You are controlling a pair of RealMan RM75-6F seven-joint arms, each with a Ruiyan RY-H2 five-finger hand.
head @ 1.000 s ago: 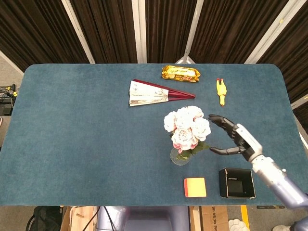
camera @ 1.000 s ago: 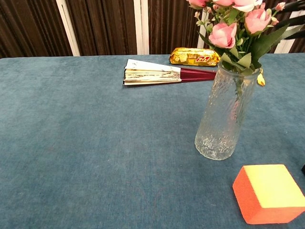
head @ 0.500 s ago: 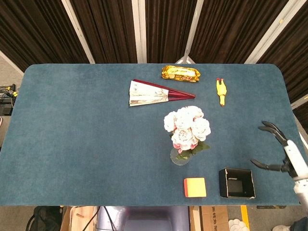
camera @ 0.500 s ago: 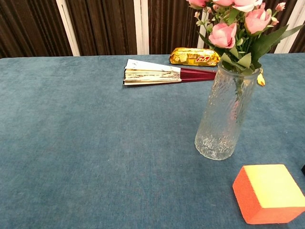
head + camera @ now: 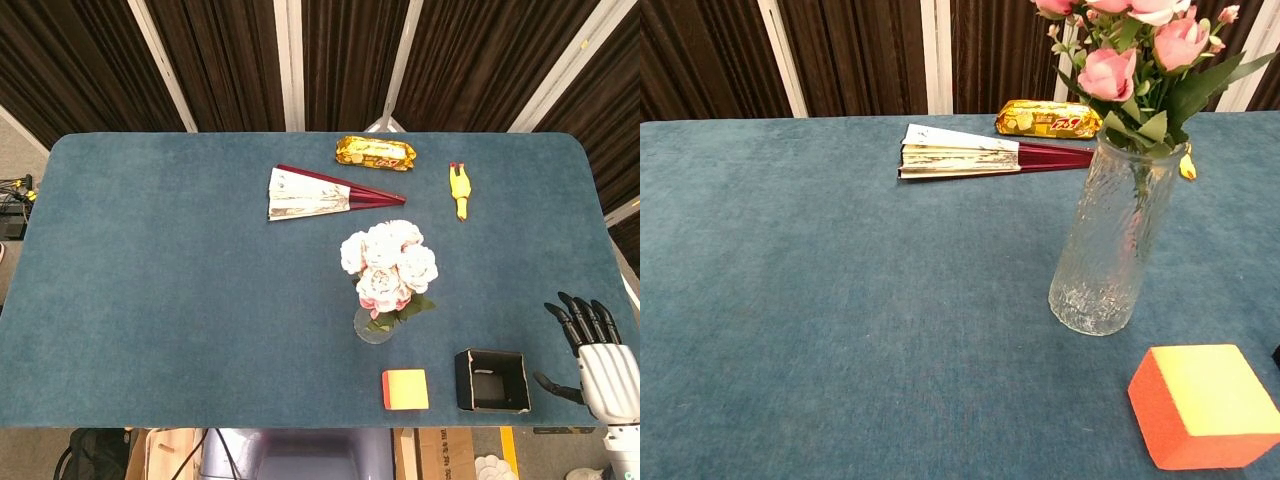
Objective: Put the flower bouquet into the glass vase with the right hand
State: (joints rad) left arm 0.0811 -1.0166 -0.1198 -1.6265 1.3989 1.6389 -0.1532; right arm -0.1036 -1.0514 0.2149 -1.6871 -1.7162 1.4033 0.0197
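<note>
Since a second ago, the right hand (image 5: 605,372) has pulled away from the flowers toward the near right corner of the surface (image 5: 150,260) and now sits well apart from them. Its fingers (image 5: 578,318) are spread and straight, pointing away from the robot, with the thumb out to the side, and they hold nothing. The chest view does not show this hand, and neither view shows the left hand.

Just left of the right hand sits a small black open box (image 5: 492,380), and left of that an orange block (image 5: 405,389) with a yellow top. Beyond these, further left and a little farther from the robot, stands the glass vase (image 5: 1112,248). The flower bouquet (image 5: 390,264) is already in it: the chest view shows the stems running down inside the textured glass and the pink blooms and green leaves standing above the rim. The vase stands upright, so the bouquet's long axis runs up and down, leaning slightly.

Judging from this, the placing looks done. The bouquet lies to the left of the fingers with the black box between them, and the right hand is the only one near it.

Farther back on the surface lie a folded paper fan (image 5: 325,192), a gold snack packet (image 5: 375,152) and a yellow rubber chicken toy (image 5: 460,189), all untouched.
</note>
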